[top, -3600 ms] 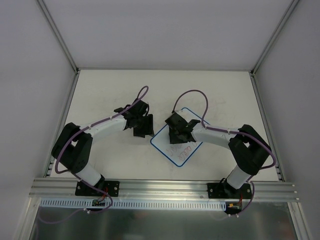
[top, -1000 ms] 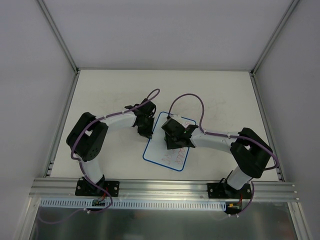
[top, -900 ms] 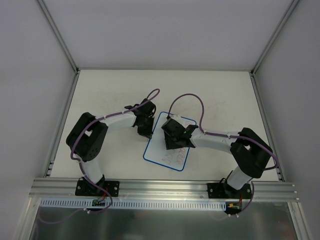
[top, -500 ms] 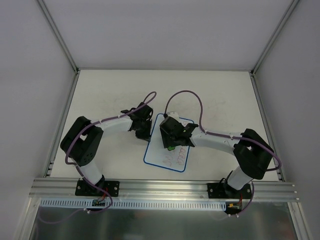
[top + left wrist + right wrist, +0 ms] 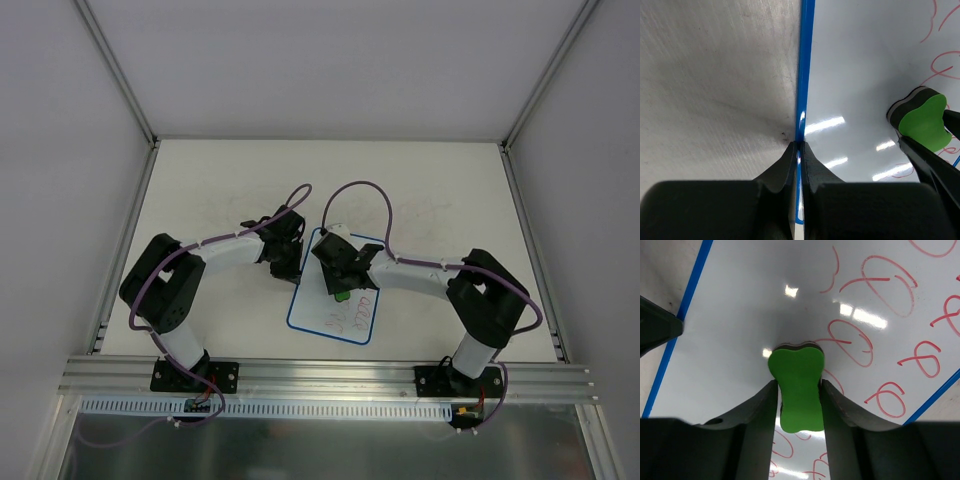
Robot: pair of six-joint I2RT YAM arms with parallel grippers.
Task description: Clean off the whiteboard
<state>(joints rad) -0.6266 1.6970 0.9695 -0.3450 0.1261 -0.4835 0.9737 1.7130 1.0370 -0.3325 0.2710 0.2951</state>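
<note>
The left gripper is pinched together on the left rim of the flat, white, blue-rimmed whiteboard — which lies mid-way across the white bench, nearer its front edge. On the board's red-scribbled face, the right gripper is clamped on a green bone-shaped foam eraser.

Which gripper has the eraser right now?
The right gripper: it clamps the green eraser on the whiteboard. The left gripper is shut on the board's blue rim instead, holding no eraser.
</note>
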